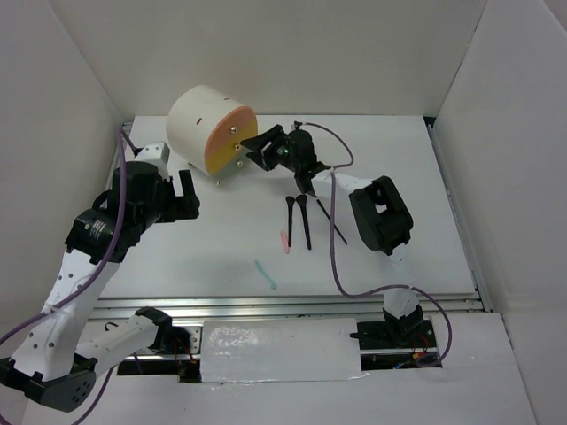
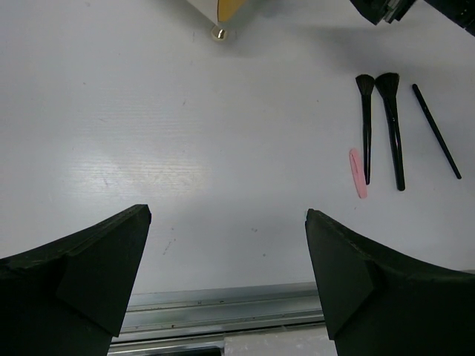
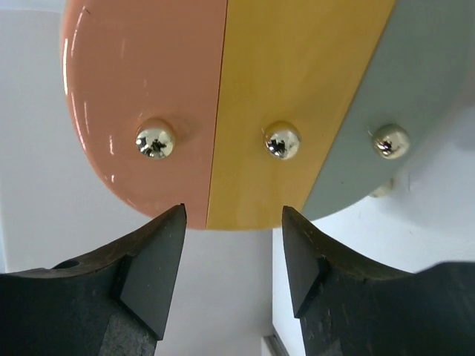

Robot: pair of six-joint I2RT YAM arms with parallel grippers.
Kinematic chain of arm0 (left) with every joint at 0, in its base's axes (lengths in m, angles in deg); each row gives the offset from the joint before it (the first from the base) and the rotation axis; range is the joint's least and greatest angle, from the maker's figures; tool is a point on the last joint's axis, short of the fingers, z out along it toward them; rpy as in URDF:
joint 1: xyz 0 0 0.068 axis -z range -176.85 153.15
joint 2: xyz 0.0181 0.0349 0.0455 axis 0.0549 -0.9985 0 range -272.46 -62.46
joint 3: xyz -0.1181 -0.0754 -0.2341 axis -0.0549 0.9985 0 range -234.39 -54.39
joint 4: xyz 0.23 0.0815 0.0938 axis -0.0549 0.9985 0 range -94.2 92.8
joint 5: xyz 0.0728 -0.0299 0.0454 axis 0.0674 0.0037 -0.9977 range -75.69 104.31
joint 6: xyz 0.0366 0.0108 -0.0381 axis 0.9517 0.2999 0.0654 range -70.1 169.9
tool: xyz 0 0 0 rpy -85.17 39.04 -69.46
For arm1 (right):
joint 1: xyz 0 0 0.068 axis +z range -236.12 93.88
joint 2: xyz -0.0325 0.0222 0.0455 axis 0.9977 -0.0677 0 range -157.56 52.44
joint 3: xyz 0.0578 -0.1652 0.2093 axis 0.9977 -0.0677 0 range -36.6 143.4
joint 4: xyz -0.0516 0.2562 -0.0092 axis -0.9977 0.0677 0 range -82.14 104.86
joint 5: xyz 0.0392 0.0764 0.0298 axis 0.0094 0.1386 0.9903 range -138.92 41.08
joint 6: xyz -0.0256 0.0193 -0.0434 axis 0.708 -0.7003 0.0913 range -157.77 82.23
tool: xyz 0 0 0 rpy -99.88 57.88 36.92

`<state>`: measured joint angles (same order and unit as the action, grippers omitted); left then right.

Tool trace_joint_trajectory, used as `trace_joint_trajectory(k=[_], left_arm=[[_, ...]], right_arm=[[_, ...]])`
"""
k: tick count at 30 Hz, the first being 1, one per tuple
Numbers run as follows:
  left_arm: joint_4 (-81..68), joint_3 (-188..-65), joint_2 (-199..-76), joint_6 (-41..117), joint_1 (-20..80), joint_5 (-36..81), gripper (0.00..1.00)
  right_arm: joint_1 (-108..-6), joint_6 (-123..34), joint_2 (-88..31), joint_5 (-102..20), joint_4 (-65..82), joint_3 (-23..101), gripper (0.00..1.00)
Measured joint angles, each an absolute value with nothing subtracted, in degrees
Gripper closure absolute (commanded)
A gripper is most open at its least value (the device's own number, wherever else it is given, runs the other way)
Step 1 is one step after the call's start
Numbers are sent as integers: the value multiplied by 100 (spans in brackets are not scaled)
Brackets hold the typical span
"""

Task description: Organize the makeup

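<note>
**A:** Top external view: edges and free room?

**B:** White walls close the table (image 1: 416, 177) on its left, back and right sides. A metal rail (image 1: 266, 305) runs along the near edge. The cream box (image 1: 197, 119) stands near the back-left corner. Bare surface lies between the left gripper (image 1: 188, 193) and the makeup.

**A:** Count the makeup.

**B:** All of it lies flat, mid-table.
- Two black brushes (image 1: 306, 221), side by side, flared tips toward the back.
- One thin black stick (image 1: 331, 221), slanted, just right of them.
- One pink stick (image 1: 285, 241), just beside the left brush's handle.
- One teal stick (image 1: 266, 274), apart from the rest, nearer the rail.

**A:** Claws?

**B:** Left gripper is spread wide with nothing between its fingers. Right gripper (image 1: 254, 146) is at the box's front, fingers parted, grasping nothing. Right wrist view shows three panels (image 3: 148, 74), pink, yellow and grey. It also shows three brass knobs (image 3: 282, 139), the middle one just above the gap.
</note>
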<state>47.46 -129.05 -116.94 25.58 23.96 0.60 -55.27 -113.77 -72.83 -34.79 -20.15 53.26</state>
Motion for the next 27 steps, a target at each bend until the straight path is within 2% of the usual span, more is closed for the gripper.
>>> trace_joint_trajectory(k=[7, 16, 27], left_arm=[[4858, -12905, -11633, 2558, 2396, 64, 0], [4917, -12868, -11539, 2550, 2396, 123, 1], [5033, -12629, -11283, 2419, 2396, 136, 1]], right_arm=[[-5732, -11469, -6986, -3433, -2535, 4640, 39], [-5776, -11539, -7925, -2843, -2542, 5803, 39], [-5776, -11605, -8400, -2535, -2347, 6314, 40]])
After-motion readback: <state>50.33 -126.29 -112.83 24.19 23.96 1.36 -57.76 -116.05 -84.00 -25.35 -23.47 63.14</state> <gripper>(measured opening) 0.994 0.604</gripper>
